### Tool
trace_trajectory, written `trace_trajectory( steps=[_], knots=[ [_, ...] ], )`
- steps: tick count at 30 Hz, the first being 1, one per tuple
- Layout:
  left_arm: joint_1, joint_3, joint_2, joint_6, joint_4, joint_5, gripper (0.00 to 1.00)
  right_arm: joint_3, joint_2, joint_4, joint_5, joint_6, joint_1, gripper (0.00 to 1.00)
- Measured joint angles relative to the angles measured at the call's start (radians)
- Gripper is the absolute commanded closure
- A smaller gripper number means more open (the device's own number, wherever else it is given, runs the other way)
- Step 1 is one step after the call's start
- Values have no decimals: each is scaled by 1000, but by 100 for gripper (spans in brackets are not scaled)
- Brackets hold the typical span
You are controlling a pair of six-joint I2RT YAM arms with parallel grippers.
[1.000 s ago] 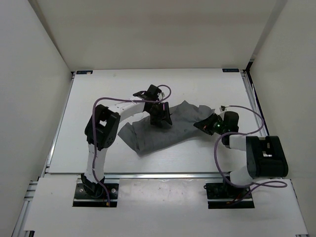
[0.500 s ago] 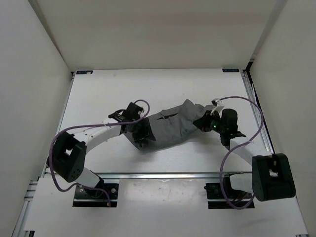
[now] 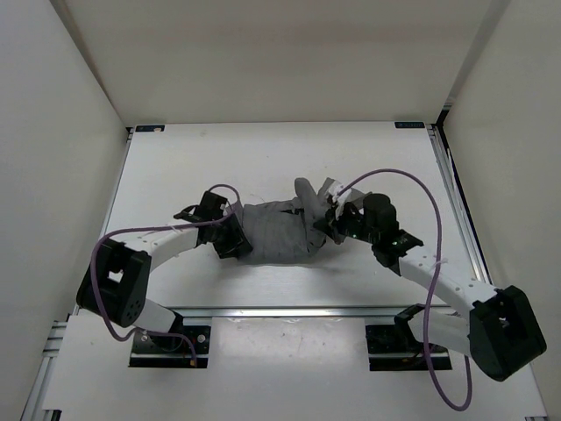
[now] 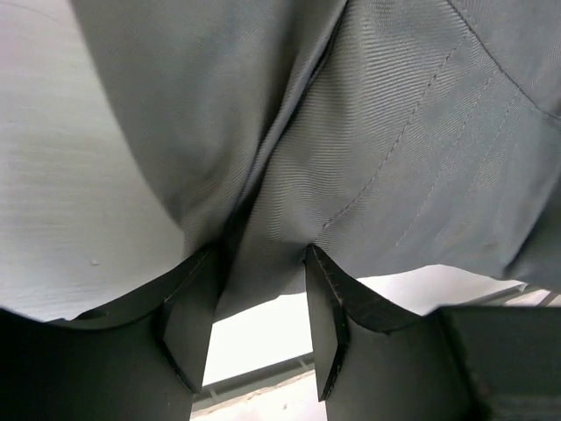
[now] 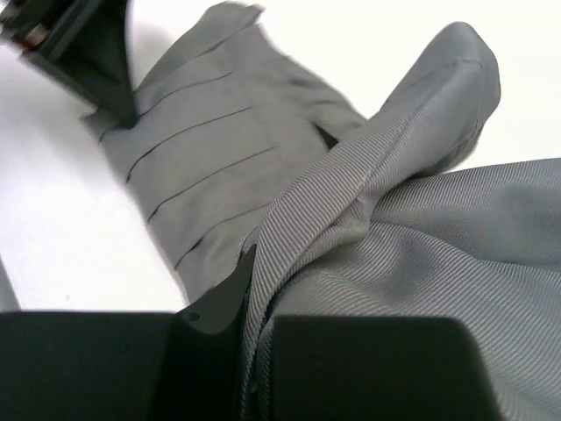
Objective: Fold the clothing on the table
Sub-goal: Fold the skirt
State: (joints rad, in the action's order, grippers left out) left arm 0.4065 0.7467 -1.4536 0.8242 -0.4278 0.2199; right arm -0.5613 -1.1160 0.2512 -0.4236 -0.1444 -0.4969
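The clothing (image 3: pixel 279 233), grey and bunched into a low mound, is seen at the middle of the white table (image 3: pixel 175 167). Fine twill weave and stitched seams are shown in the left wrist view, and narrow flat pleats in the right. One fold is pinched by the left gripper (image 4: pixel 260 263), its jaws half apart. A raised ridge is clamped tight by the right gripper (image 5: pixel 250 263).

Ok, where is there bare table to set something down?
Bare table runs along the back wall beyond the garment, and beside the right rail. Crowded mid-table, where the left gripper and right gripper grip it.
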Motion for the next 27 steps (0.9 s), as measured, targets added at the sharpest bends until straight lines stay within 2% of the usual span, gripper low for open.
trace_trajectory(
  steps=[9,16,25,26,27],
  knots=[
    [68,-71,-23,16,127,32,46,-46,-71,-31,78,-177,-194,100],
    [66,-97,-26,18,196,68,49,-112,-165,-26,109,-268,-311,100],
    [75,-101,-71,30,304,123,49,-161,-251,-26,172,-349,-446,99],
    [74,-105,-71,31,312,124,48,-158,-262,-23,184,-357,-457,88],
    [72,-111,-69,33,323,129,48,-149,-270,-18,198,-364,-468,70]
  ],
)
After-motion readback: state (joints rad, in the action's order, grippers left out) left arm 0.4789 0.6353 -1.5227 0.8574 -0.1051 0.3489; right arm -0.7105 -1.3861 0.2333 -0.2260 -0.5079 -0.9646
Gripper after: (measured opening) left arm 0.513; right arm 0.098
